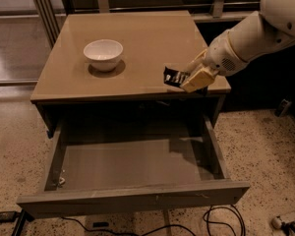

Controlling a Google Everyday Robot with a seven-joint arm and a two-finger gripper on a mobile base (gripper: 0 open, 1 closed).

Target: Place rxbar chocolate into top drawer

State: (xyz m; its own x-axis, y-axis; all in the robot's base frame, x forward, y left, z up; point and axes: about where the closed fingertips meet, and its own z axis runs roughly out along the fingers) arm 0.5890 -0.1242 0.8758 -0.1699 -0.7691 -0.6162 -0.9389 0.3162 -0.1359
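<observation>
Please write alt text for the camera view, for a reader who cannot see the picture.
The robot's gripper holds the black rxbar chocolate over the front right edge of a brown table, just above the top drawer, which is pulled wide open. A white bowl stands on the table, further left.

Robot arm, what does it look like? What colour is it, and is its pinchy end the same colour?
The arm is smooth, white and rounded, with a big ball-shaped joint at the top right. The gripper, over the table's front right edge, has flat yellowish-tan jaws shut on the rxbar chocolate. No cables show on it.
</observation>
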